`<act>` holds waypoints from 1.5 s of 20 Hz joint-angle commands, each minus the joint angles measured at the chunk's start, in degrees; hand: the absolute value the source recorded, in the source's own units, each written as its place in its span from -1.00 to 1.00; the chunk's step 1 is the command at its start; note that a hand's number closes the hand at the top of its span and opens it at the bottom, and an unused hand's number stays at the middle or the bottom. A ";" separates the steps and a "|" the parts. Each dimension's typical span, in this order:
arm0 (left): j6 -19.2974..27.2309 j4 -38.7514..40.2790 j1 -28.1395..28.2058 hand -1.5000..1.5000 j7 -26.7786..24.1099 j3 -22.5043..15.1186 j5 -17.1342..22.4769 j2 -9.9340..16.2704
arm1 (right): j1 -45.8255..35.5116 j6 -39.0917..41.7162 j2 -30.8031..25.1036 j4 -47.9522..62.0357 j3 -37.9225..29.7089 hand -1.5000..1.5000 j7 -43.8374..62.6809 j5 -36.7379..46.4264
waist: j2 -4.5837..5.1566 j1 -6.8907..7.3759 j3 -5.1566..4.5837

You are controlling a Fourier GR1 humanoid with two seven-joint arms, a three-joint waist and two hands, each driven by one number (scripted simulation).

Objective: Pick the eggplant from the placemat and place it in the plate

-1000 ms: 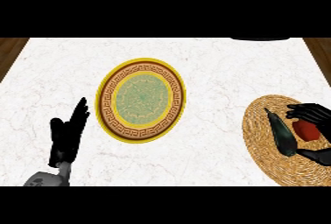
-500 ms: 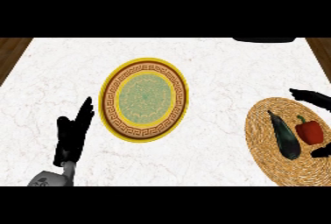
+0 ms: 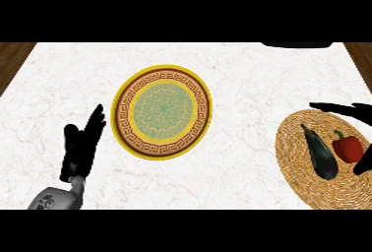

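Looking down through the head view, my worry is the red pepper [image 3: 349, 147]: it lies just beside the eggplant [image 3: 320, 151] on the woven placemat [image 3: 305, 182], at the counter's right edge, so fingers closing from the right could catch the pepper as well, or nudge the eggplant off toward the near edge. The eggplant is dark, slim and smooth-looking, lying lengthwise; I judge it could roll or slip if I take it near one tip instead of the middle.

My right hand [image 3: 347, 108] is only partly in frame at the right edge. Its fingers spread wide above the far side of the placemat, another dark part showing just right of the pepper; it holds nothing, and I cannot tell whether it touches anything. My left hand [image 3: 81, 147] rests near the counter's near left corner, fingers straight and up, empty.

The plate [image 3: 125, 129] sits mid-counter, well apart from the placemat, so the carry crosses bare counter [image 3: 240, 74].
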 commanded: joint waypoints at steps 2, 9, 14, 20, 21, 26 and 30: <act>-0.05 0.64 4.28 0.00 -4.45 -0.24 -1.20 -1.48 | -2.16 4.68 -0.26 6.38 4.42 -1.00 -8.60 6.05 | -0.12 -0.37 -0.01; -0.05 0.43 2.00 0.00 -1.55 0.28 -2.76 -2.63 | -6.55 1.00 4.42 16.23 6.32 -1.00 -12.58 10.71 | -0.09 -0.67 0.00; -1.40 2.66 -0.94 0.00 -0.38 3.07 -2.10 -1.85 | -6.64 -0.94 6.25 19.38 7.99 -1.00 -15.09 12.40 | 0.00 -0.87 0.02; -2.04 -1.96 4.14 0.00 -0.67 2.68 -2.77 -2.00 | -8.47 1.81 8.63 17.63 8.32 -1.00 -10.95 12.74 | -0.42 -1.32 -0.06; -2.84 -3.27 6.15 0.00 -1.54 2.07 -2.87 -1.43 | -8.26 -0.53 8.20 21.64 8.08 -1.00 -15.40 12.96 | -0.23 -0.74 0.00; -2.33 -2.46 2.87 0.00 0.76 4.00 -3.74 -1.96 | -8.87 0.60 9.19 19.90 8.19 -1.00 -12.51 13.91 | -0.40 -1.44 -0.06; -2.93 2.45 1.03 0.00 -1.70 5.23 -3.92 -3.45 | -7.44 -3.66 12.34 21.58 9.31 -1.00 -12.33 16.03 | -0.29 -1.54 -0.06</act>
